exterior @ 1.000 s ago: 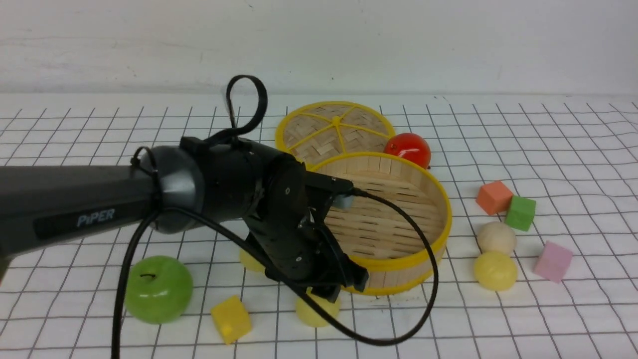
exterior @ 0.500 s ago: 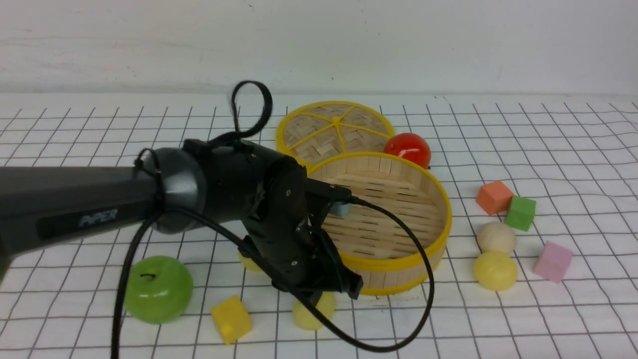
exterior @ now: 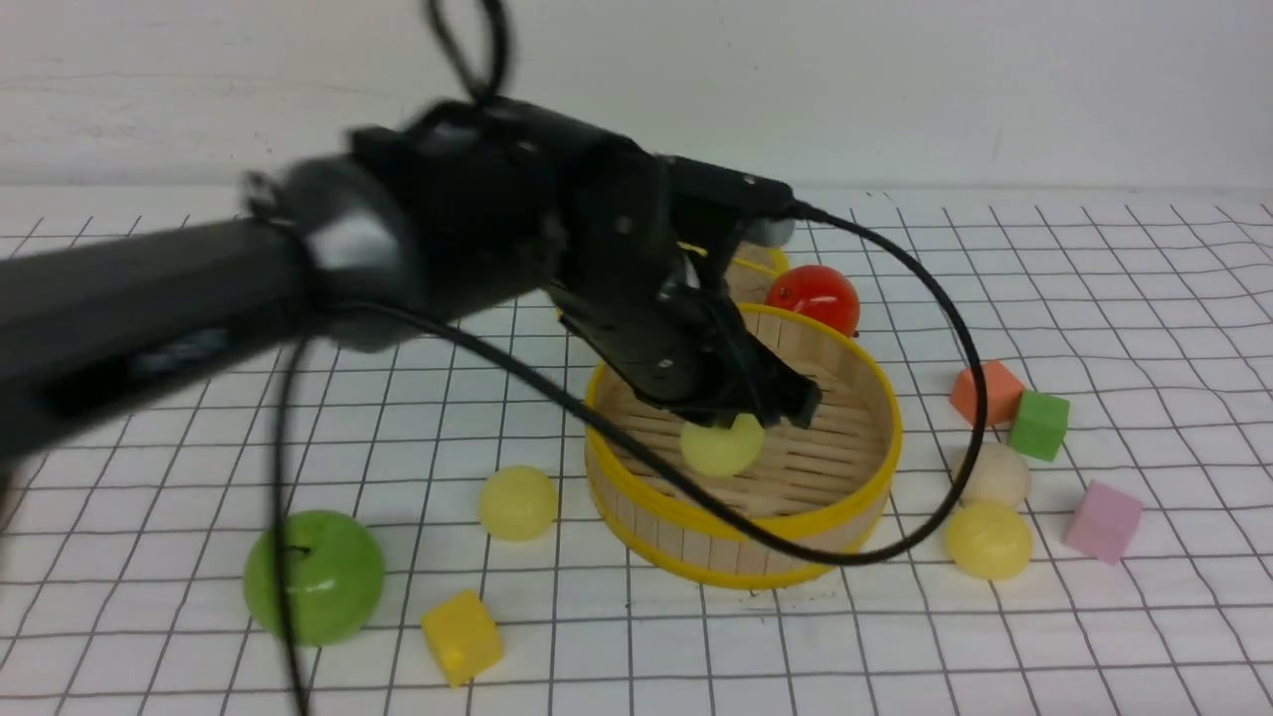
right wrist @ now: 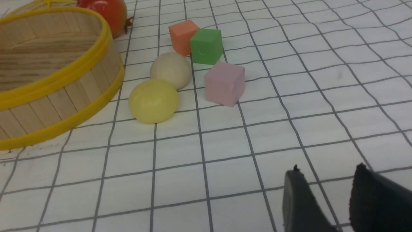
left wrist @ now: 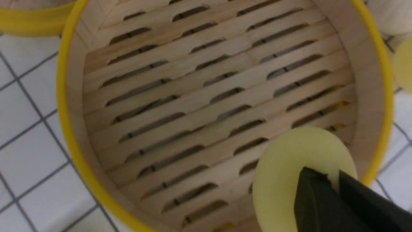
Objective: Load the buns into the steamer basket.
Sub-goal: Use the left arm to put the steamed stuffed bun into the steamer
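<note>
Jaws of my left gripper (exterior: pixel 742 416) are clamped on a pale yellow bun (exterior: pixel 723 447). It hangs inside the rim of the steamer basket (exterior: pixel 646 527), over the slatted floor and close to the wall; I cannot tell whether it touches the slats. Jaws of my right gripper (right wrist: pixel 325 183) stand apart with nothing between them, low over the gridded cloth (right wrist: pixel 225 180).

Nearest me on the cloth lie a yellow cube (exterior: pixel 460 636) and a green apple (exterior: pixel 314 575). A little farther, a second yellow bun (exterior: pixel 517 503) sits just left of the basket, apart from it. On the right, a third yellow bun (exterior: pixel 988 540) lies right against an off-white bun (exterior: pixel 998 475) behind it, both near the basket wall, with a pink cube (exterior: pixel 1102 521) beside them. Beyond these, a green cube (exterior: pixel 1038 425) and an orange cube (exterior: pixel 986 393) sit touching. Farthest back, a red fruit (exterior: pixel 814 296) sits just behind the basket's far rim, and the woven lid (exterior: pixel 761 264) shows only as a sliver past my left arm.
</note>
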{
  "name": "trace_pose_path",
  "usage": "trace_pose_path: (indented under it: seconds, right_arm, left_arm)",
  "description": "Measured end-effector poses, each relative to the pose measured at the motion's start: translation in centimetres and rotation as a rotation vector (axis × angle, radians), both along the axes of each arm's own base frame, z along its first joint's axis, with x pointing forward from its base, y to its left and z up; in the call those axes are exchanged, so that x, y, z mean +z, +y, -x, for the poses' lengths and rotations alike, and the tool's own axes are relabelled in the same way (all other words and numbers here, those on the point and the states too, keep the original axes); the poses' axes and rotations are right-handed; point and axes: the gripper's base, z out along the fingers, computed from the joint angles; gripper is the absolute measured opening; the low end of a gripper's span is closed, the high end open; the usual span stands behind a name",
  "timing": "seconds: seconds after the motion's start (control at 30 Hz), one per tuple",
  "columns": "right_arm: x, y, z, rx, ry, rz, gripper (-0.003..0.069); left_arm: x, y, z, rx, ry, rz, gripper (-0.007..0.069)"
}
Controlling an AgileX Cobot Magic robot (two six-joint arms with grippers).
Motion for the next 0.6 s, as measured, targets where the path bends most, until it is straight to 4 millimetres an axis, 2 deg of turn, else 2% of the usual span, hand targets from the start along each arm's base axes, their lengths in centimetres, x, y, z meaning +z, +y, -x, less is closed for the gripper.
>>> trace_pose_path:
  seconds: [0.07,0.17,0.2,0.27,0.3,0.33,0.43,0.57,0.6]
  right_arm:
    - [0.0,0.0,0.0,0.0,0.0,0.0,0.0239]
    - [0.0,0.0,0.0,0.0,0.0,0.0,0.0239]
    - [0.0,0.0,0.0,0.0,0.0,0.0,0.0239]
    - [0.0,0.0,0.0,0.0,0.0,0.0,0.0239]
    - [0.0,0.0,0.0,0.0,0.0,0.0,0.0239]
    - [0.0,0.0,0.0,0.0,0.0,0.0,0.0239]
    - [0.0,0.0,0.0,0.0,0.0,0.0,0.0239]
    - [0.0,0.0,0.0,0.0,0.0,0.0,0.0239]
    - [0.0,0.0,0.0,0.0,0.0,0.0,0.0239]
  left_arm:
    - [-1.7,-0.9,-1.3,-0.005,0.016,-0.041,0.0034]
    - [-3.0,-1.5,-2.1,-0.007,0.047,-0.08,0.0094]
    - [-3.4,-1.6,-2.3,-0.007,0.065,-0.097,0.0125]
    - [-3.8,-2.0,-2.8,0.022,0.105,-0.11,0.0254]
    - [-3.8,-2.0,-2.8,0.025,0.107,-0.11,0.0262]
    - [-3.3,-1.9,-2.8,0.031,0.114,-0.114,0.0328]
    - [-1.0,-1.6,-2.4,0.036,0.112,-0.12,0.0413]
    - [3.7,0.3,-0.7,0.044,0.097,-0.125,0.0441]
    - [3.7,0.3,-0.6,0.044,0.102,-0.129,0.044]
